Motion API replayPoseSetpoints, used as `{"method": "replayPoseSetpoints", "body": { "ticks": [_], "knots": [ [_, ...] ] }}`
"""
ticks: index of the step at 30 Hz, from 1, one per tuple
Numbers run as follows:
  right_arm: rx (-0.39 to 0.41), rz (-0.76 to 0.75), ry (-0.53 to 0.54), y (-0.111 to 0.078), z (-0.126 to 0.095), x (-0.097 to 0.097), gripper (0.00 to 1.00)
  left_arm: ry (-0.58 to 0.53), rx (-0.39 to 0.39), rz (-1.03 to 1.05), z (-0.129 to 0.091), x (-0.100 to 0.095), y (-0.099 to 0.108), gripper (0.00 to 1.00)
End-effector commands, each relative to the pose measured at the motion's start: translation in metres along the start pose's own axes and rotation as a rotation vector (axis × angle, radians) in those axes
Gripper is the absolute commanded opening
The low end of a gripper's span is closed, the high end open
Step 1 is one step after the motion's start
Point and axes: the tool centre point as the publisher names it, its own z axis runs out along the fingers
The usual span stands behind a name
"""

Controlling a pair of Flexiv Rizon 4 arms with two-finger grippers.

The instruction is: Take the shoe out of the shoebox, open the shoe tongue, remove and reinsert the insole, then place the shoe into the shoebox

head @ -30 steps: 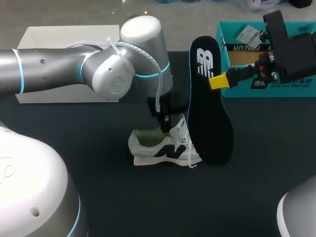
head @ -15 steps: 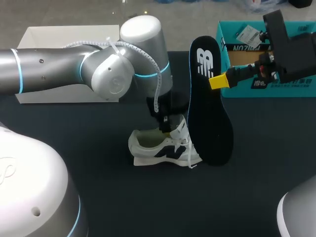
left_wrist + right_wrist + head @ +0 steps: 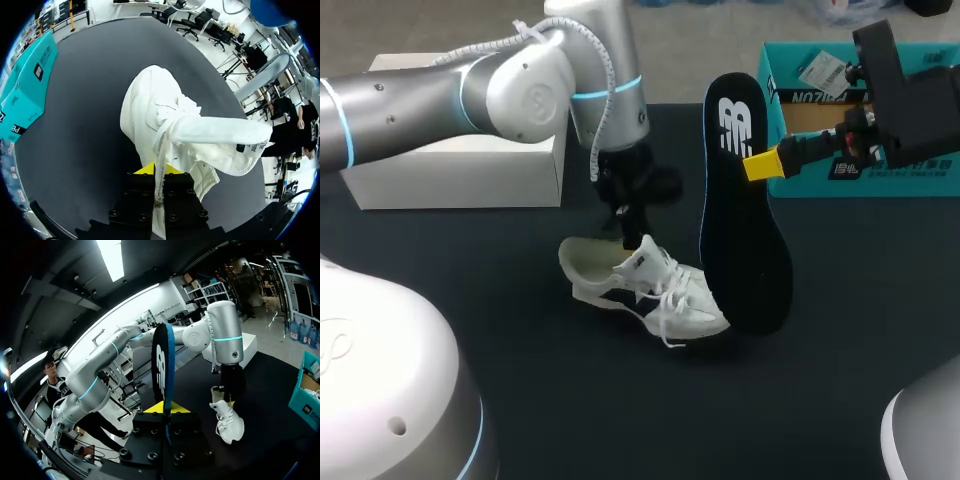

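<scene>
A white shoe (image 3: 645, 290) with a dark side logo hangs just over the dark table, toe towards the front right. My left gripper (image 3: 632, 238) comes down on its open top and is shut on the upper by the laces. In the left wrist view the shoe (image 3: 150, 110) hangs ahead of that gripper (image 3: 155, 172), its tongue (image 3: 220, 135) folded out to one side. The black insole (image 3: 740, 200) stands upright just right of the shoe, with my right gripper (image 3: 760, 165) shut on its edge. In the right wrist view the insole (image 3: 164, 365) is edge-on between that gripper's (image 3: 164, 409) fingers, with the shoe (image 3: 227, 421) beyond.
The teal shoebox (image 3: 800, 175) sits at the back right, behind my right gripper. A white box (image 3: 450, 170) stands at the back left, under my left arm. Dark tabletop (image 3: 620, 400) lies in front of the shoe.
My left arm has risen, lifting the shoe by its upper. The heel has shifted left and the shoe has turned. The right arm and insole have kept still.
</scene>
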Motion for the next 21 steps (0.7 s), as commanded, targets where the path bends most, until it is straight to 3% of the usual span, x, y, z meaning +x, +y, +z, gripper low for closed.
{"method": "replayPoseSetpoints", "body": {
  "ticks": [1, 13, 17, 21],
  "knots": [
    [0.005, 0.002, 0.000, 0.003, 0.003, -0.001, 0.00, 0.190, -0.010, 0.669, -0.012, 0.006, -0.004, 0.00],
    [0.005, 0.002, 0.000, 0.003, 0.003, -0.001, 0.00, 0.190, -0.010, 0.669, -0.012, 0.006, -0.004, 0.00],
    [0.005, 0.002, 0.000, 0.003, 0.003, -0.001, 0.00, 0.230, 0.007, 0.792, -0.012, -0.006, -0.002, 0.00],
    [0.005, 0.002, 0.000, 0.003, 0.003, -0.001, 0.00, 0.274, -0.043, 0.828, -0.016, -0.012, -0.002, 0.00]
  ]
}}
